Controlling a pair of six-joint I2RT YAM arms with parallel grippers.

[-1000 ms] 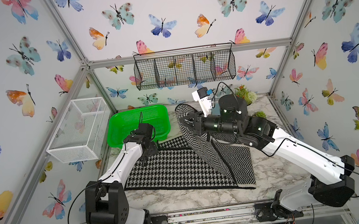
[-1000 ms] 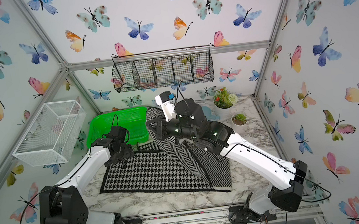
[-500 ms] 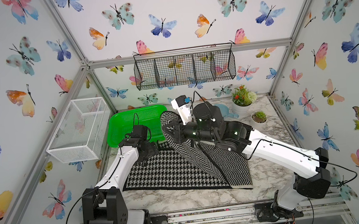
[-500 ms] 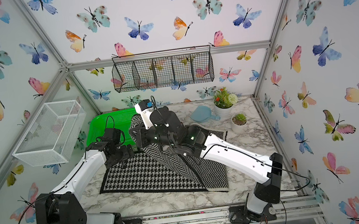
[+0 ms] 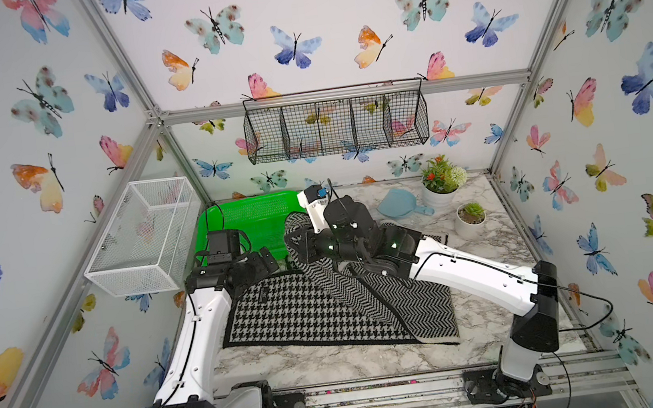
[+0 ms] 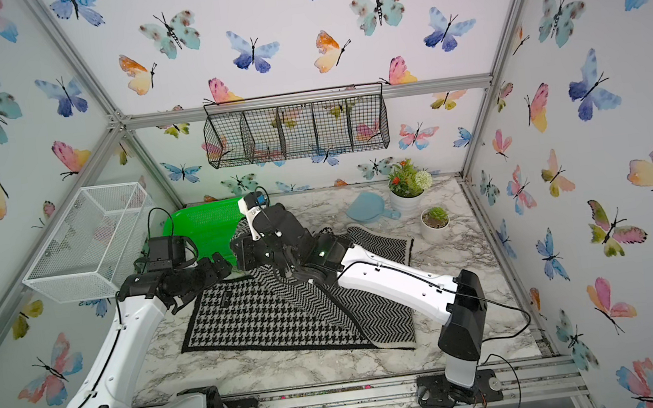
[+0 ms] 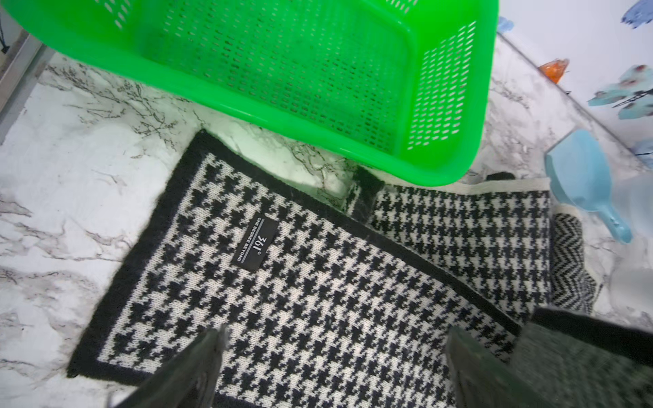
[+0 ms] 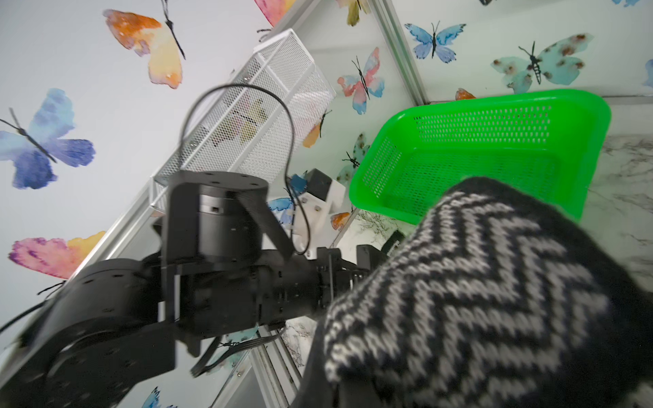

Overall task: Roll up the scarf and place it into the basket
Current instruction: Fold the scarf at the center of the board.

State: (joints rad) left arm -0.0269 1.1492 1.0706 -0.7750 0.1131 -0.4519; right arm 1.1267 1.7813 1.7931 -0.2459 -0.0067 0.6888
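Observation:
The scarf (image 5: 316,315) is black and white, houndstooth on one face and chevron on the other, and lies spread on the marble table in both top views. My right gripper (image 5: 300,250) is shut on one chevron end, which it holds raised and folded over toward the green basket (image 5: 259,217). That end fills the right wrist view as chevron knit (image 8: 477,300) and hides the jaws there. My left gripper (image 7: 337,335) hangs open well above the houndstooth part (image 7: 318,282), beside the basket's near rim (image 7: 282,116). The basket holds nothing.
A white wire-mesh box (image 5: 144,238) hangs on the left wall and a black wire rack (image 5: 337,126) on the back wall. A blue scoop (image 5: 400,205) and two potted plants (image 5: 441,183) (image 5: 470,216) stand at the back right. The two arms are close together by the basket.
My right arm has swung left with the scarf end, from the table's middle to the basket's edge, folding the chevron side over. The left gripper has stayed open and shifted only slightly.

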